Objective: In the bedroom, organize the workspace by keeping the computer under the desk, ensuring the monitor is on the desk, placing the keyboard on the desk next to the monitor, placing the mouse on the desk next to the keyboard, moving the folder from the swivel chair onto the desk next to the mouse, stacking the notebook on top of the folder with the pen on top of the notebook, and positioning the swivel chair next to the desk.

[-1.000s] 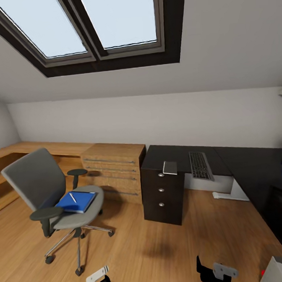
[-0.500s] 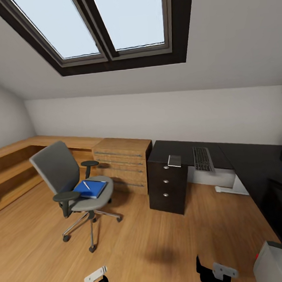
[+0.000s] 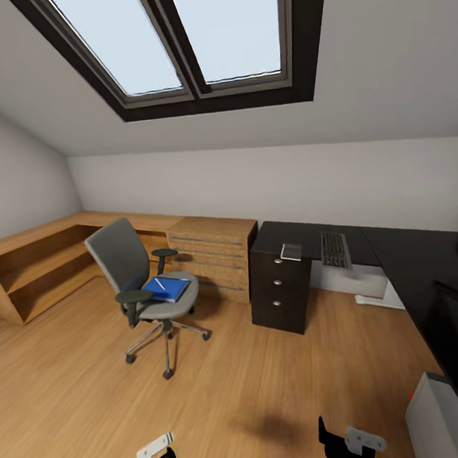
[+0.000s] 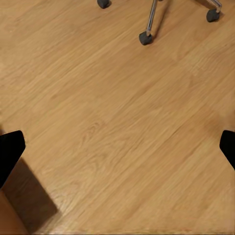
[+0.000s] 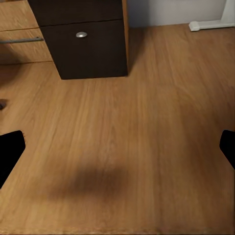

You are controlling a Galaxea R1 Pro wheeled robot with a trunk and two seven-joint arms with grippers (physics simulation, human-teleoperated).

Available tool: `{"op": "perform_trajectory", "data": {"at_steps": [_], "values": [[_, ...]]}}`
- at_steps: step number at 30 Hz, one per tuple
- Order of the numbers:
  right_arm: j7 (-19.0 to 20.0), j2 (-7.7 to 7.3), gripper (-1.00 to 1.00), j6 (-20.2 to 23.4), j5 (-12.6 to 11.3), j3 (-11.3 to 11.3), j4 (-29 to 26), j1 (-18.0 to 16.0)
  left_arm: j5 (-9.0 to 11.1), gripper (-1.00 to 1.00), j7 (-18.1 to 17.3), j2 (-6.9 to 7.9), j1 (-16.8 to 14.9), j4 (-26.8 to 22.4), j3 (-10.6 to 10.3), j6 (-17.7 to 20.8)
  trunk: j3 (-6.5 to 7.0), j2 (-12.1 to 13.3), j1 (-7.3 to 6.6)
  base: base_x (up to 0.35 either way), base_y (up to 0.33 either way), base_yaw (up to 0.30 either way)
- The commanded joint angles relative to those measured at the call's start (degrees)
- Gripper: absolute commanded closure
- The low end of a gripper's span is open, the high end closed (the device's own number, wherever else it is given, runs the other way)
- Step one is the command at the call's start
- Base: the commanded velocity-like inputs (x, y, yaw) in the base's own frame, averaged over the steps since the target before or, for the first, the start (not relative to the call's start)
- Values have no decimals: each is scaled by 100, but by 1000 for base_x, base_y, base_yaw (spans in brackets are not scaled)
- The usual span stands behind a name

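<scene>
R wrist cam: wood floor [image 5: 147, 147] w/ dark shadow patch. Black drawer unit [image 5: 83, 46] w/ round silver knob [image 5: 82, 35], light-wood chest [image 5: 19, 34] just beside it, white desk leg foot [image 5: 208, 24]. Right gripper [image 5: 117, 147] fingertips spread wide, empty.

Light-wood drawer chest [image 3: 216, 256] against the white back wall [image 3: 267, 185], low wooden corner shelving [image 3: 36, 259] along the left wall, two dark-framed skylights [image 3: 188, 40] overhead, wood floor [image 3: 233, 392]

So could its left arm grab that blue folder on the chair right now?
Probably not: the left gripper hangs low by the robot, with open floor between it and the folder on the swivel chair.
</scene>
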Motion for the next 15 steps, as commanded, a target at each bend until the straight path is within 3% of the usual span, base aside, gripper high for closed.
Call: {"op": "perform_trajectory", "data": {"at_steps": [1, 8, 15], "values": [[-25, 2, -100, -14, -29, 49, 4, -4, 61, -100, 32, 6, -6, -3, -36, -38, 9, 37, -26, -341, 0, 49], [-14, 4, -100, -19, -29, 49, 5, -4, 69, -100, 32, 13, -6, -1, -29, -32, 130, 318, -180, -331, 0, 7], [-2, 4, -100, -23, -29, 49, 6, -4, 80, -100, 33, 13, -6, -1, -28, -30, 222, 478, -268, -213, 0, -171]]}}
